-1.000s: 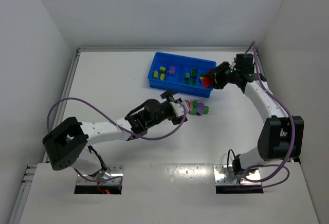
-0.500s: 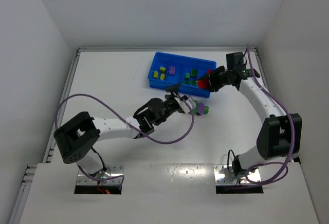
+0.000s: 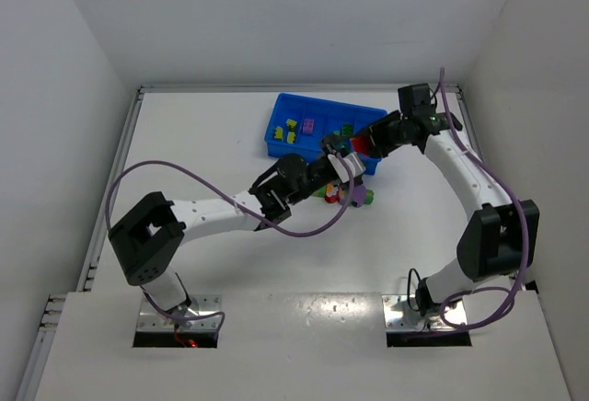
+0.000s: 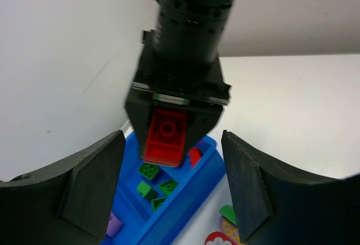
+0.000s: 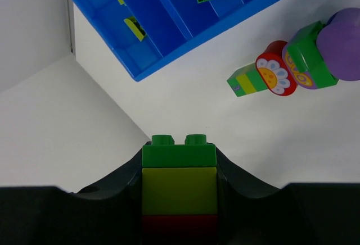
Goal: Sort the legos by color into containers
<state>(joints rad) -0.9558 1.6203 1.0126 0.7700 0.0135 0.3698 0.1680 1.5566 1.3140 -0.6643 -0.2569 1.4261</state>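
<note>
**op_yam:** Since the last grab, my left arm has swung up off the loose pile and stretched toward the far side of the counter. The right one has barely moved. The left gripper (image 3: 345,164) is spread wide with nothing in it, aimed straight at the right gripper (image 3: 368,142).

**brickfan:** Why leave stuff lying on the table?

**op_yam:** You mean the loose stick (image 5: 281,68)? It's on the counter just on the near side of the tray's right end, and my guess is it's simply waiting its turn. The right gripper is pinching a striped stick (image 5: 179,191), green over yellow over red. It hangs that over the right end of the tray (image 3: 331,104), which sits close to the far edge, right of centre.

**brickfan:** So just drop it in?

**op_yam:** Can't, it's three colours and each compartment takes one. I reckon that's why the red end is offered to my open fingers (image 4: 93,183): one side holds, the other snaps a brick off. Past it, green bricks (image 4: 149,171) and a red brick (image 4: 195,156) already lie in neighbouring compartments. The purple brick (image 3: 308,126) and yellow bricks (image 3: 290,130) are further toward the left edge.
</note>
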